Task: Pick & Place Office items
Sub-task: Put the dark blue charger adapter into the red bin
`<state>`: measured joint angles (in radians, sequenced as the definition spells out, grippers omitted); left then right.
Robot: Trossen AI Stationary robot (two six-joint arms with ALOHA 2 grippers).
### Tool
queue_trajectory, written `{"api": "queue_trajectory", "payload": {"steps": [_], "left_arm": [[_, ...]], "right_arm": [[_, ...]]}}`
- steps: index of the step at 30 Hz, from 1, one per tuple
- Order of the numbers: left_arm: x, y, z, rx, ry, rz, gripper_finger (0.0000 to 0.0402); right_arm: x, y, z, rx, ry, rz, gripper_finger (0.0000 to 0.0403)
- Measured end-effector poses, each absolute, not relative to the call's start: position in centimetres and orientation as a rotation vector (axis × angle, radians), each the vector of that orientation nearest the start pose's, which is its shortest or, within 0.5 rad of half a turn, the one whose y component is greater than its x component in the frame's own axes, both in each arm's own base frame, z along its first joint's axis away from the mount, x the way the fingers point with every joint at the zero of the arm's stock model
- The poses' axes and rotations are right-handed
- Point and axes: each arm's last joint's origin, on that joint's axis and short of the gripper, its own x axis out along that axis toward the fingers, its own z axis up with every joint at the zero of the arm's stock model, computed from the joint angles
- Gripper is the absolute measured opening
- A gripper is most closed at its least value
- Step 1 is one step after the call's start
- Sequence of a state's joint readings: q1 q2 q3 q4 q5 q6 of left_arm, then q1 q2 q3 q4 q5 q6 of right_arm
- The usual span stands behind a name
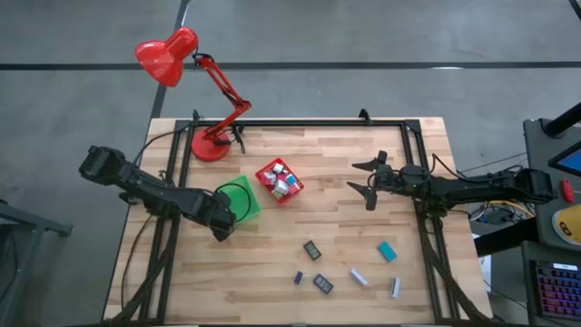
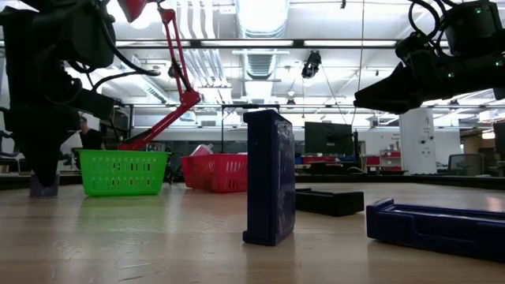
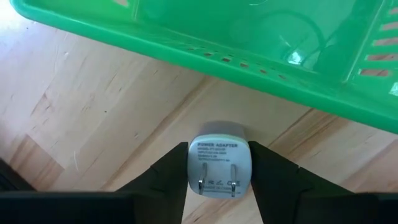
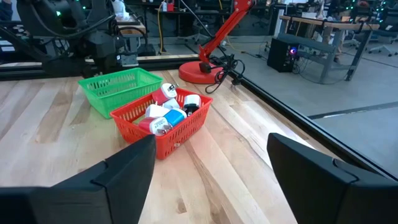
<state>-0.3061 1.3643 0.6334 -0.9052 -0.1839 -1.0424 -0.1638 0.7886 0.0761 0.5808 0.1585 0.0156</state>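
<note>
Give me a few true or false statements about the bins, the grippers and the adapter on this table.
1. The left gripper holds a white power adapter. True.
2. The adapter is already inside the green bin. False: it is outside, just beside the bin's wall.
3. The red bin holds several items. True.
4. The right gripper is shut on a teal block. False: it is open and empty; the teal block lies on the table.
5. The lamp is green. False: it is red.
</note>
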Motion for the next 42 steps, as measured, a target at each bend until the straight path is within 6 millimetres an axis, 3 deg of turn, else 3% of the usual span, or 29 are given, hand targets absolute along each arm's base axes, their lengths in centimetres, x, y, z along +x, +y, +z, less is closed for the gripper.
{"api": "queue_trajectory", "payload": {"steps": [9, 22, 30, 42], "left_arm": [[17.3, -5.0, 15.8, -0.446, 1.434, 0.685, 0.0151], [16.9, -4.9, 20.5, -0.497, 1.303, 0.557, 0.0151], [16.9, -4.3, 22.6, -0.433, 1.101, 0.641, 0.0151], [19.1, -3.8, 23.8, -0.364, 0.744, 0.719, 0.0151]], "right_arm": [[15.1, -3.0, 16.3, 0.016, 0.130, -0.323, 0.0308], [15.1, -3.0, 16.3, 0.016, 0.130, -0.323, 0.0299], [15.1, -3.0, 16.3, 0.016, 0.130, -0.323, 0.0311], [15.1, -3.0, 16.3, 0.016, 0.130, -0.323, 0.0299]]}}
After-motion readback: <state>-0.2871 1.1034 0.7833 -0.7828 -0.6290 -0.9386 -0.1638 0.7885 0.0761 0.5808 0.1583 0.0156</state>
